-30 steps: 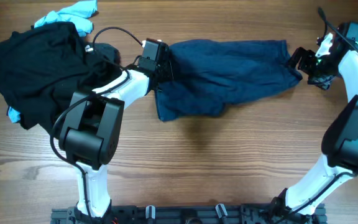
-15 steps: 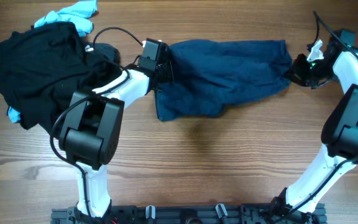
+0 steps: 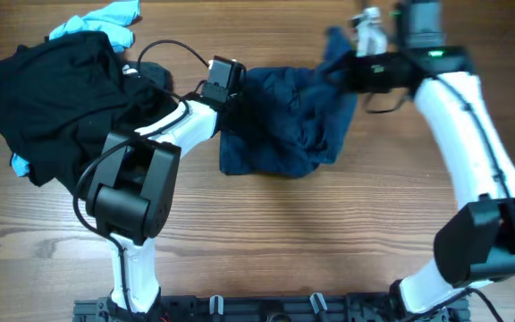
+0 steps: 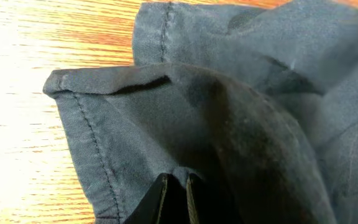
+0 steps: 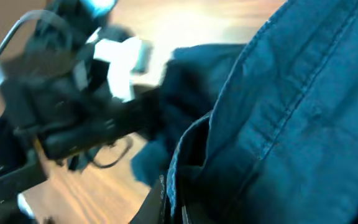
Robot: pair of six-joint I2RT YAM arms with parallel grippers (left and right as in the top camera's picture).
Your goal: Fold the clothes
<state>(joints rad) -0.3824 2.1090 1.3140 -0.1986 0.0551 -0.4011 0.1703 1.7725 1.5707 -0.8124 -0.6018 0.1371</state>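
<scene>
A dark blue garment lies bunched on the wood table, its hemmed corner filling the left wrist view. My left gripper is shut on the garment's left edge; the narrow fingertips pinch a fold of cloth. My right gripper is shut on the garment's right end and holds it raised above the middle of the cloth. In the right wrist view the blue fabric hangs right in front of the camera, and a hem sits between the fingertips.
A pile of black clothes covers the table's left side, with a light blue garment behind it. The left arm shows blurred in the right wrist view. Bare wood table lies toward the front.
My right gripper shut on the garment's right end, lifted it and swept far left across the table, doubling the cloth over. The left gripper stayed put on the left edge.
</scene>
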